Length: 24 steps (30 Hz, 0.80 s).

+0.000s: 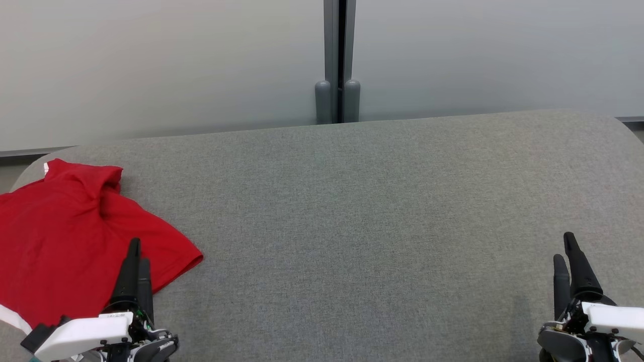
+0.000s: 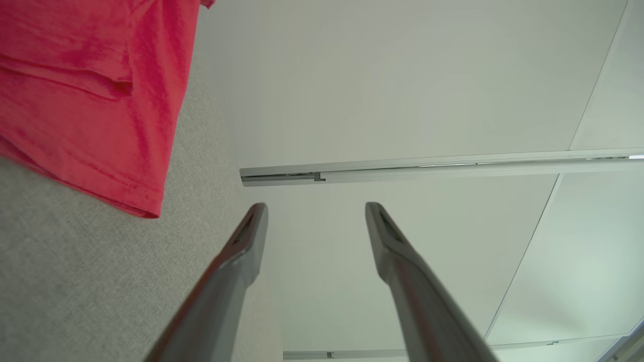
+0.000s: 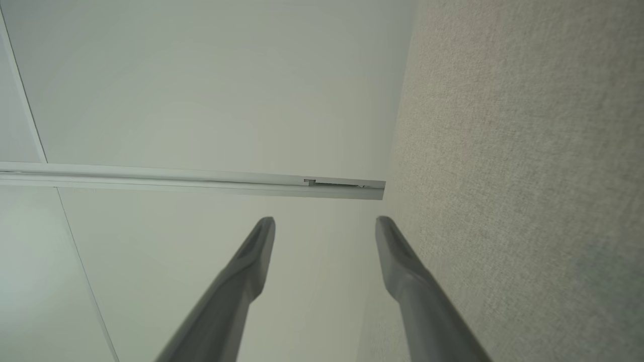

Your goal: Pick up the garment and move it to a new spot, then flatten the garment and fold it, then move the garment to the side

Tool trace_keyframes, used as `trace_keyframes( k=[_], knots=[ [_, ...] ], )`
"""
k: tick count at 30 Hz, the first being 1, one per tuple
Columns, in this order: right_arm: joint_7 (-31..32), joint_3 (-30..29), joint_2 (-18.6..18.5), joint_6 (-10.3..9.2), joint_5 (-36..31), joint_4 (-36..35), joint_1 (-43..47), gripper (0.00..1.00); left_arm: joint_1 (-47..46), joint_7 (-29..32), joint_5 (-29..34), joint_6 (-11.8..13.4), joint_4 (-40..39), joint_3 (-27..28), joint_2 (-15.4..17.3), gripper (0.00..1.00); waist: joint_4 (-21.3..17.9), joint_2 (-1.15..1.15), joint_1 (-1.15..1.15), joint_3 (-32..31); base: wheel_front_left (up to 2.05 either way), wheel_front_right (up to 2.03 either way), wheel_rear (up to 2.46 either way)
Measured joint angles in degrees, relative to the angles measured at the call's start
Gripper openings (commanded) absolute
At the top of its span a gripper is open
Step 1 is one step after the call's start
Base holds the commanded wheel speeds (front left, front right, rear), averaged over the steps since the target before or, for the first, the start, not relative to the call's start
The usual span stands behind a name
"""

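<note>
Red garment [image 1: 70,236] lying rumpled at the grey counter's [image 1: 352,226] left end, left claw [image 1: 139,251] released near its hem (fingers spread, empty), right claw [image 1: 563,246] likewise released, well apart

I can read nothing on my screens. The one candidate is a small strip label [image 1: 114,315] on the white wrist housing [image 1: 85,334] just behind the left gripper [image 1: 139,251] in the head view (dark print on a pale backing), and its characters are too small and blurred for me to make out.
</note>
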Motion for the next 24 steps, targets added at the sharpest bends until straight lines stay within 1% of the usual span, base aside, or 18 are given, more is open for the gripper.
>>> trace_keyframes(
  k=[7,13,15,24],
  knots=[
    [-1.77,0.02,-0.03,0.0,-6.95,-1.35,-0.01,1.0,-0.02,-1.72,2.8,0.0,-1.4,0.81,0.07,1.0,0.0,0.0,0.0,0.07,0.0,0.0,0.0],
    [-3.22,-0.74,-0.07,0.0,-15.91,-4.12,-0.31,1.0,-0.43,-3.08,3.91,0.0,-2.25,2.7,0.15,1.0,0.05,0.0,0.0,0.11,0.0,0.0,0.0],
    [-3.65,-0.51,-0.22,0.0,-20.04,-5.53,-0.36,1.0,-0.94,-3.57,4.69,0.0,-2.64,3.59,0.18,1.0,0.07,0.0,0.0,0.13,0.0,0.0,0.0],
    [-5.52,0.55,-0.73,0.01,-34.39,-10.13,-1.19,1.0,-1.21,-5.48,15.29,0.0,-5.69,4.33,0.31,1.0,0.1,0.0,0.0,0.09,0.0,0.0,0.0]
  ],
)
